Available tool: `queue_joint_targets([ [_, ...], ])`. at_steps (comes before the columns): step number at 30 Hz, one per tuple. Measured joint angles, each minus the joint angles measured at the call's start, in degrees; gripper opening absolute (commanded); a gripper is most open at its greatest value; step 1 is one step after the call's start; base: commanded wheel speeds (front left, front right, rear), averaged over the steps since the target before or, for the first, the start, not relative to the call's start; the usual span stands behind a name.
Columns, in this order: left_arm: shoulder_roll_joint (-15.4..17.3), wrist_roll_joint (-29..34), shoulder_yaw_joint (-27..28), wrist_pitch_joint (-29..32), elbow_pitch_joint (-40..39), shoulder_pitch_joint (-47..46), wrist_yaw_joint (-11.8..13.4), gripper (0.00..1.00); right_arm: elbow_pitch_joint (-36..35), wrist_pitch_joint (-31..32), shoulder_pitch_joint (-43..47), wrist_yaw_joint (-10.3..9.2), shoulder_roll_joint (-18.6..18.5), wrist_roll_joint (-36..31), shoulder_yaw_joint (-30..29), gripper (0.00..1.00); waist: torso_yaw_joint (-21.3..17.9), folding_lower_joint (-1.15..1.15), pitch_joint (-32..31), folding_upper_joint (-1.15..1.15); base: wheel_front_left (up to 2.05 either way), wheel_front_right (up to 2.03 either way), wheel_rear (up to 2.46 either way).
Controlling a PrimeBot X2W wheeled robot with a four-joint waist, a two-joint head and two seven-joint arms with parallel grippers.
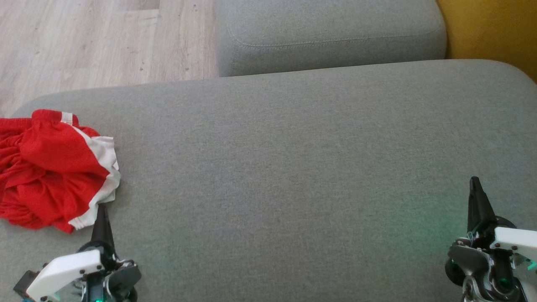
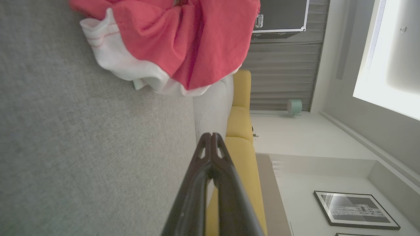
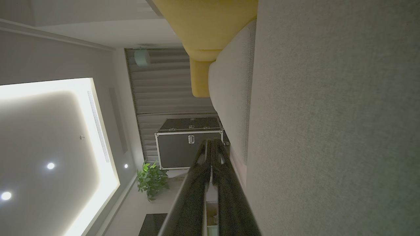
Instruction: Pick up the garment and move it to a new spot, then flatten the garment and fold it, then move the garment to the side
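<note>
Red with a broad white hem, the crumpled garment, which seems to be a pair of sports shorts, lies bunched at the left edge of the wide grey seat cushion, some of it running out of the head view. The left gripper hovers over the cushion's near left corner with its two dark fingers pressed together. Its tip is just beside the white hem, though whether it touches is hard to judge. In the left wrist view the same closed tip sits apart from the cloth. Over the cushion's near right corner, well apart from the garment, the right gripper also has its fingers pressed together. Beyond the cushion's far edge are a second grey cushion and wooden floor.
</note>
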Motion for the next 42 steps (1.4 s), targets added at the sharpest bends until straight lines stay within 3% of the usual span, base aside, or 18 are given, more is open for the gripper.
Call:
queue_joint_targets([
  [42,0.0,0.0,0.0,0.0,0.0,0.0,-0.01,0.0,0.0,0.0,0.0,0.01,0.0,0.0,0.0,0.0,0.0,0.0,0.0,0.0,0.0,0.0,0.0],
])
